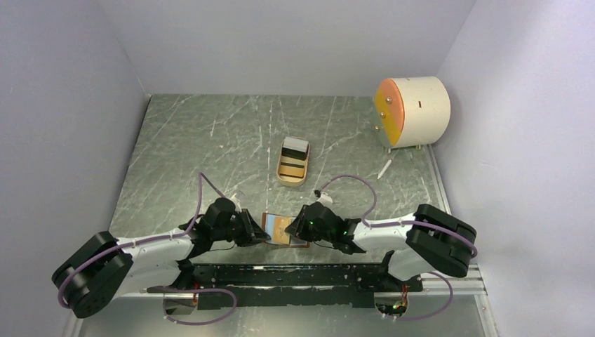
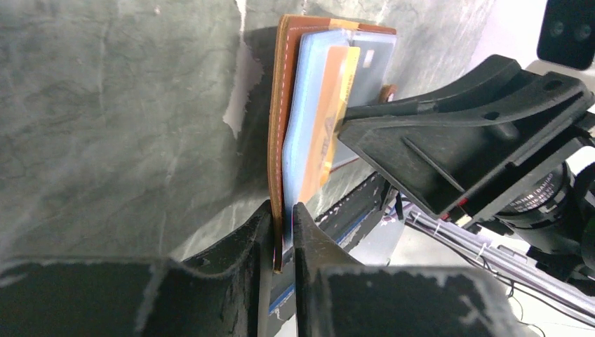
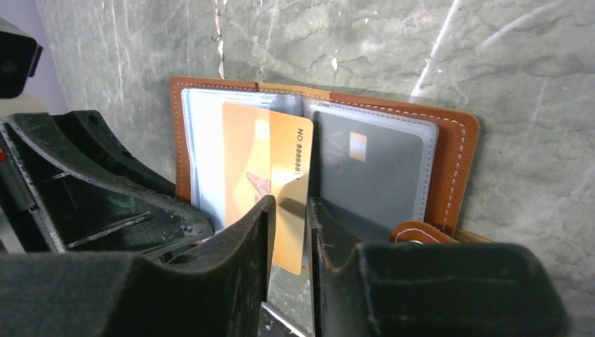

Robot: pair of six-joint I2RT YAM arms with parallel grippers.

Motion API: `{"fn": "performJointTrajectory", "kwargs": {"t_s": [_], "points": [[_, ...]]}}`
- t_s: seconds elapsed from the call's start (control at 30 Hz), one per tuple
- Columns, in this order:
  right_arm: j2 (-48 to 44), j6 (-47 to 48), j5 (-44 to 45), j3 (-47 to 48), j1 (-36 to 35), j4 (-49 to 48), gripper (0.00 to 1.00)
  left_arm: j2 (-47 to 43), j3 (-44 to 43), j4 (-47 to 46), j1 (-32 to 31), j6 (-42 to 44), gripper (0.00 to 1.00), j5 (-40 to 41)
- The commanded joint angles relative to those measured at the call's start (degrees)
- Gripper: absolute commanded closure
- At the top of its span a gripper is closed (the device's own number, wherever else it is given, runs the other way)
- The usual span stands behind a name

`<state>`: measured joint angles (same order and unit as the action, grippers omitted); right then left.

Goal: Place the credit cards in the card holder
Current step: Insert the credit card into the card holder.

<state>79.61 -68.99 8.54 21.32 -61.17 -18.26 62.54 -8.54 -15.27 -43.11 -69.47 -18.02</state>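
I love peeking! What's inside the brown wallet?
In the wallet: clear sleeves, a gold card on the left and a grey card on the right. The right claw hides their bottoms.

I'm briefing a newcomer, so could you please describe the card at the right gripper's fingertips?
At the table's near edge, the brown card holder is open. The gold-orange card over its clear sleeves, under the right gripper, is shiny with a printed number, unlike the sleeved dark grey card beside it.
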Motion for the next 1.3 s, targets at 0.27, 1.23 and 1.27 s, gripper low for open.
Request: {"fn": "performJointTrajectory", "kwargs": {"t_s": [0.27, 1.23, 1.27], "points": [[4.8, 9.1, -2.1, 1.7, -1.2, -3.6, 0.69, -0.9, 0.1, -3.8, -2.1, 0.2, 0.77, -1.4], [4.7, 11.6, -3.8, -0.1, 0.4, -5.9, 0.84, -7.4, -5.9, 6.6, -3.1, 4.1, 0.88, 6.3], [4.7, 12.0, -3.7, 0.2, 0.3, -5.4, 0.84, -7.8, -5.7, 6.2, -3.1, 4.0, 0.89, 6.0]]}}
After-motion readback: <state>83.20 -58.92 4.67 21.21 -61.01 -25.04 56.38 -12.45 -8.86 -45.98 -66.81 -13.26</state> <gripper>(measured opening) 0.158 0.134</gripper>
